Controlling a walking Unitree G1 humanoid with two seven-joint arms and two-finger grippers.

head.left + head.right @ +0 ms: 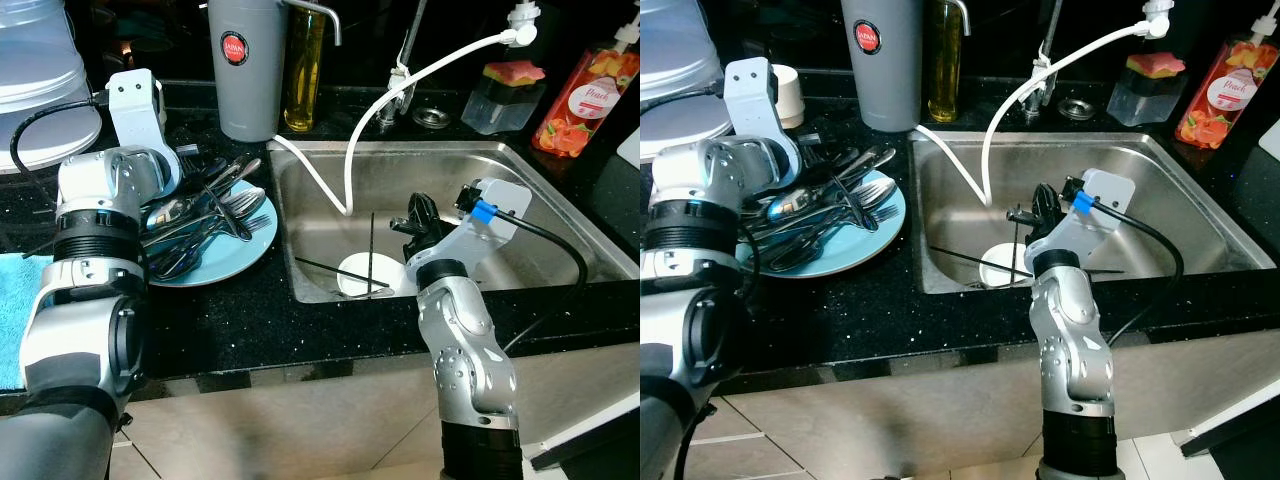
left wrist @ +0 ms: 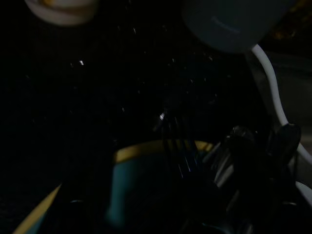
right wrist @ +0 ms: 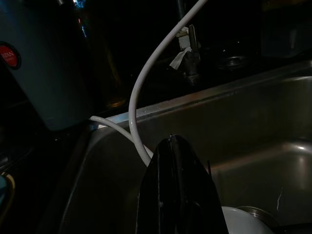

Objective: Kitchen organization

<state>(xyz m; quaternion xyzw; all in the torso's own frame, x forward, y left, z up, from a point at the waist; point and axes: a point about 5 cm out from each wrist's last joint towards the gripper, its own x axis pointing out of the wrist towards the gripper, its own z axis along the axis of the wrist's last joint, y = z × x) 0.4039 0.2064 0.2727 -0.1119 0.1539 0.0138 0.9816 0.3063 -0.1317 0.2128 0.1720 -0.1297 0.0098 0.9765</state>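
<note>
1. Left eye view: a steel sink (image 1: 560, 215) is set into a black speckled counter (image 1: 230, 320). On the counter to the sink's left lies a light blue plate (image 1: 235, 262) heaped with forks and spoons (image 1: 215, 210). The left gripper (image 1: 190, 160) reaches over the far side of that heap; whether its fingers are parted or closed cannot be told. The right gripper (image 1: 420, 212) is held level over the sink, above a small white dish (image 1: 362, 272), which has thin black chopsticks (image 1: 345, 272) lying across it. Behind the plate stand a grey canister (image 1: 246, 65) with a red round label and a bottle of yellow oil (image 1: 304, 70). A white hose (image 1: 400, 85) curves down into the basin. A peach soap bottle (image 1: 585, 95) stands at the far right corner.

2. Right eye view: the same scene. The right gripper's black fingers (image 1: 1044, 205) lie close together, with nothing seen between them. A blue clip (image 1: 1081, 203) marks the wrist cable.

3. Left wrist view: very dark. A fork's tines (image 2: 175, 146) rest over the plate's pale rim (image 2: 146, 148), with more cutlery handles crowded beside it.

4. Right wrist view: the gripper's fingers (image 3: 178, 195) appear pressed together into one black wedge, holding nothing, above the white dish (image 3: 243, 222). The hose runs over the sink's edge beyond.
</note>
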